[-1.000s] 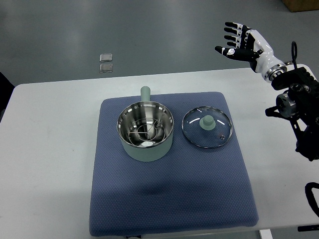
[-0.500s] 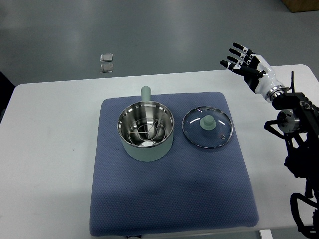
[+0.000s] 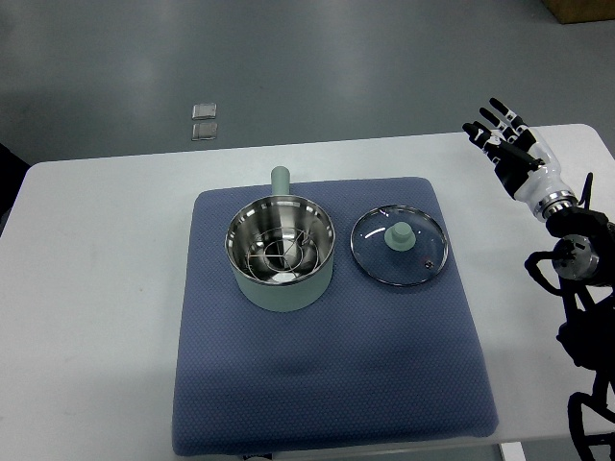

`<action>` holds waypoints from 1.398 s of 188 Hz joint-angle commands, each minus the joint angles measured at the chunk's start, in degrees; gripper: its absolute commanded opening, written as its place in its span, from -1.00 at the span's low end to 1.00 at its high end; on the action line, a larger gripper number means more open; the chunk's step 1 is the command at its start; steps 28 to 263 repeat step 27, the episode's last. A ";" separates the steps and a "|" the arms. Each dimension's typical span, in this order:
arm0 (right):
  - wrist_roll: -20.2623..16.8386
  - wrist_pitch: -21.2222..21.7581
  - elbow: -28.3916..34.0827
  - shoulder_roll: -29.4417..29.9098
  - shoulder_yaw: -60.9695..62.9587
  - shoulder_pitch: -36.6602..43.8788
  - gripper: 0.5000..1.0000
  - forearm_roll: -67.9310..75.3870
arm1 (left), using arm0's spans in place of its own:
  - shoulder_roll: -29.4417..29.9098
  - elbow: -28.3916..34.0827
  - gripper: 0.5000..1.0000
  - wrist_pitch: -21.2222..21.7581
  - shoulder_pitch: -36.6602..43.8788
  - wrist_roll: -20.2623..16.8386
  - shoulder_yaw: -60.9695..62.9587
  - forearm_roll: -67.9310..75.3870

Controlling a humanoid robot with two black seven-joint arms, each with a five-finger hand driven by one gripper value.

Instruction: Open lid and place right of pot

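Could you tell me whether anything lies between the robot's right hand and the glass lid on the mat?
Nothing visible does. The right hand, fingers spread and empty, is over the table's far right edge. Between it and the lid, which lies flat on the blue mat right of the pot, there is only bare table and mat.

A white worktop (image 3: 106, 288) carried a single blue quilted mat (image 3: 327, 384), which lay directly on its surface and covered the middle, running from near the far edge down to the near edge. Bare white surface showed on the mat's left and right sides and in a narrow strip along the far edge. The worktop's far-left and far-right corners were rounded. Grey floor (image 3: 336, 67) lay beyond the far edge.
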 commanded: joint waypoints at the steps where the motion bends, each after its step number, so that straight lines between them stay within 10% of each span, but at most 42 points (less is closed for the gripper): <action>1: 0.10 -0.30 -0.02 0.00 -0.06 -0.18 0.72 0.57 | 0.00 0.00 1.00 0.00 0.01 0.00 0.00 0.02; 263: 0.19 -0.30 -0.11 0.00 -0.15 -0.36 0.72 0.57 | 0.00 0.00 1.00 0.00 0.01 0.00 0.00 0.02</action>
